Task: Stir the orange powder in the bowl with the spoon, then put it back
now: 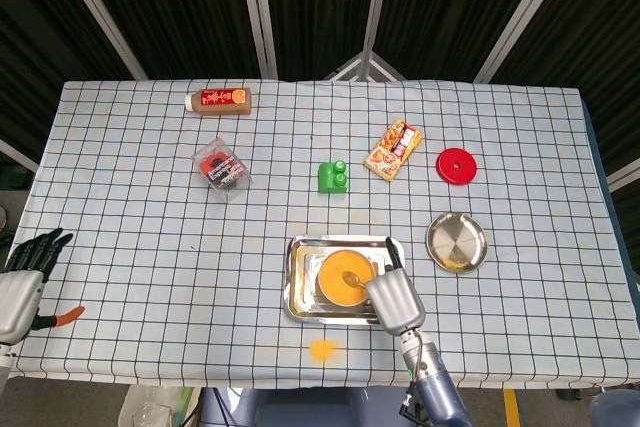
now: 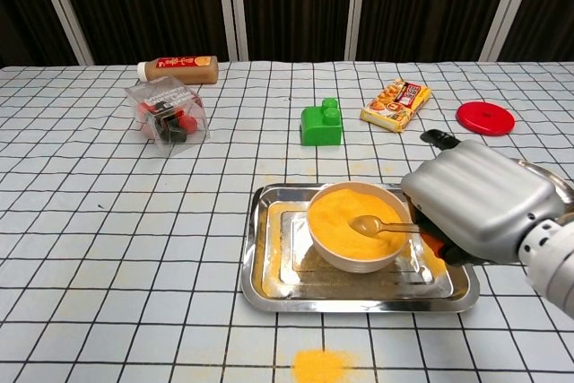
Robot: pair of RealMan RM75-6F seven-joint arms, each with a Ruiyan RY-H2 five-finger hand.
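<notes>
A white bowl (image 2: 334,250) of orange powder (image 2: 345,211) stands in a steel tray (image 2: 269,284). In the head view the bowl (image 1: 342,278) sits at the centre of the tray (image 1: 297,287). My right hand (image 2: 475,202) grips a spoon (image 2: 377,226) by its handle at the bowl's right side; the spoon's scoop lies on the powder near the middle. From above, the right hand (image 1: 392,298) covers the tray's right end. My left hand (image 1: 22,282) hangs open at the table's left edge, holding nothing.
A spill of orange powder (image 2: 321,365) lies in front of the tray. Behind stand a green block (image 2: 321,123), snack packet (image 2: 395,104), red disc (image 2: 485,117), clear box (image 2: 167,113) and brown bottle (image 2: 177,68). A small steel dish (image 1: 456,242) sits right of the tray.
</notes>
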